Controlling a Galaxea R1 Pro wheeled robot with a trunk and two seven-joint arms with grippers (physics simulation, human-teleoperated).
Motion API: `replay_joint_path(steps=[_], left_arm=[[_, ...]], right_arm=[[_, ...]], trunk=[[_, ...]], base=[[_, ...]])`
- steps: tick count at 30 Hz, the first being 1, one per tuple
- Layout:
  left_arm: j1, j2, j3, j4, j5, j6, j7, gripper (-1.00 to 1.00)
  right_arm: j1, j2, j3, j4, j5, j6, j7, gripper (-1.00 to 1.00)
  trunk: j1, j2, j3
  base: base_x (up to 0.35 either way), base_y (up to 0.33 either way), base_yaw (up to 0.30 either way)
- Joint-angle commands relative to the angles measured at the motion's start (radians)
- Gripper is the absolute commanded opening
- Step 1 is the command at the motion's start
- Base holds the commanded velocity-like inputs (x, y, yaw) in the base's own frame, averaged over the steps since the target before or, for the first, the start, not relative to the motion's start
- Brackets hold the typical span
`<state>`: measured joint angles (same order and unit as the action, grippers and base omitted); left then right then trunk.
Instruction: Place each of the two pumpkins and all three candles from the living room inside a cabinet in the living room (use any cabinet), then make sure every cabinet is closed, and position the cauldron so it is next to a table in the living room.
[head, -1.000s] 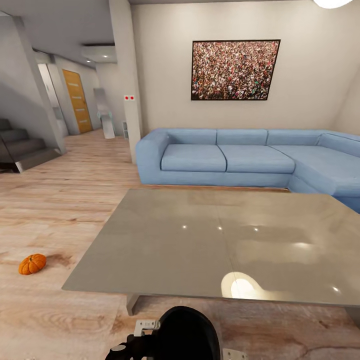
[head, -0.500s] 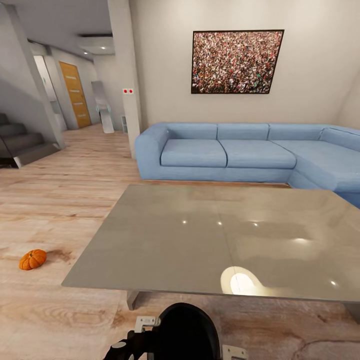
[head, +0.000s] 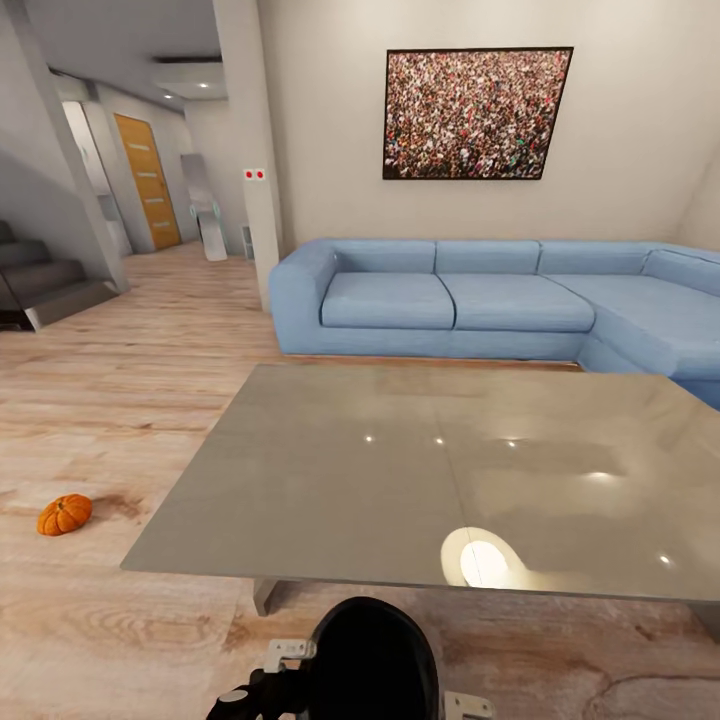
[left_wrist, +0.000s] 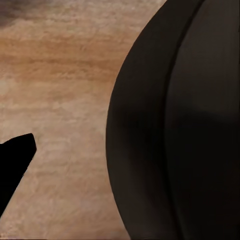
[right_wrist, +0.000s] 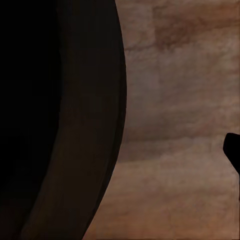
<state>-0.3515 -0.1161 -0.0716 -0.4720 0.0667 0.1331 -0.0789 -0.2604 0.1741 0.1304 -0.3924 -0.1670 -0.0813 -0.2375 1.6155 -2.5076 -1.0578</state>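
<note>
One orange pumpkin (head: 64, 514) lies on the wooden floor, left of the low glossy grey table (head: 400, 470) and apart from it. The table stands straight ahead of me with nothing on its top. In the left wrist view a single dark fingertip (left_wrist: 17, 155) of my left gripper hangs over the floor beside a big black rounded body (left_wrist: 185, 125). In the right wrist view one fingertip (right_wrist: 232, 150) of my right gripper shows beside the same kind of dark curve (right_wrist: 60, 115). That black bulk (head: 372, 660) also sits at the bottom of the head view. The cabinet, candles and other pumpkin are out of view.
A blue corner sofa (head: 450, 300) runs along the wall behind the table. A white pillar (head: 262, 200) stands at the sofa's left end. Stairs (head: 40, 285) and a hallway with an orange door (head: 148, 180) lie at the far left. Open wooden floor surrounds the pumpkin.
The whole head view has shifted slightly, so the wall picture and sofa sit a bit higher and the pumpkin slightly higher: the camera moved. The things themselves stay put.
</note>
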Motion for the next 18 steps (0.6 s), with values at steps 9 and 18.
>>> replay_joint_path(steps=[9, 18], left_arm=[[0.000, 0.001, -0.001, -0.002, 0.008, 0.006, -0.001, 1.00], [0.000, -0.002, 0.001, -0.002, 0.014, 0.013, 0.000, 1.00]], right_arm=[[0.000, -0.001, 0.007, 0.002, -0.013, -0.005, -0.006, 1.00], [0.000, -0.001, 0.005, 0.002, -0.013, -0.005, -0.005, 1.00]], trunk=[[0.000, 0.000, -0.001], [-0.001, 0.000, 0.003]], base=[[0.000, 0.000, 0.000], [0.000, 0.000, 0.000]])
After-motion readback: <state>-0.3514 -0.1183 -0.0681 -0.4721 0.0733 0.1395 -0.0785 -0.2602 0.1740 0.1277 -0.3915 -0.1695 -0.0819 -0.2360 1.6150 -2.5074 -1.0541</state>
